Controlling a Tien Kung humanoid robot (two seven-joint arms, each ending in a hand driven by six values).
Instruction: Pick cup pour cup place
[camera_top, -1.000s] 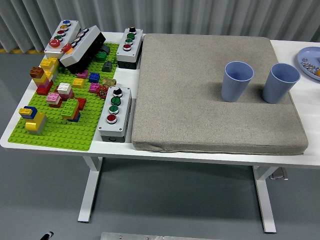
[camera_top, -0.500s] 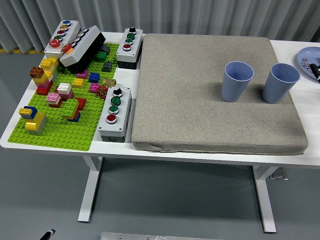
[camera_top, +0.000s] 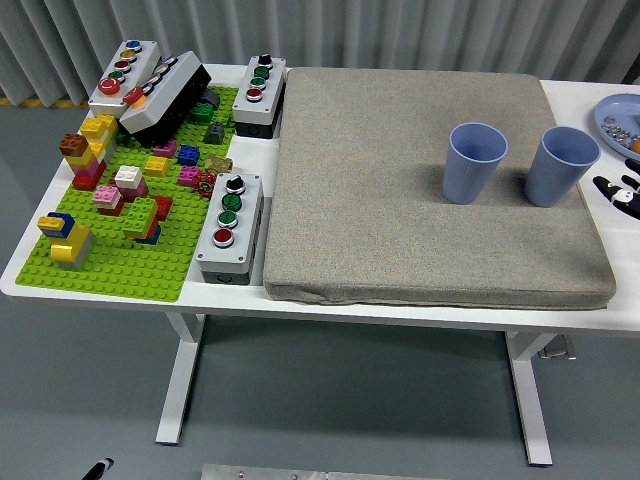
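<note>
Two blue-grey cups stand upright on the grey mat (camera_top: 400, 200): one (camera_top: 474, 162) near the middle right, the other (camera_top: 559, 165) at the mat's right edge. My right hand (camera_top: 622, 191) shows only as black fingertips at the picture's right edge, beside the right cup and apart from it. The fingers look spread and hold nothing. My left hand is out of view but for a black fingertip at the bottom left edge.
A green brick baseplate (camera_top: 130, 215) with several coloured bricks lies at the left. Button boxes stand at the back left (camera_top: 124, 72), at the mat's back-left corner (camera_top: 259, 95) and at its front left (camera_top: 229, 227). A blue plate (camera_top: 620, 118) with small items sits at the far right.
My right hand has come into view at the right edge and moved down and inward, from near the blue plate to beside the right cup. The cups have not moved.
</note>
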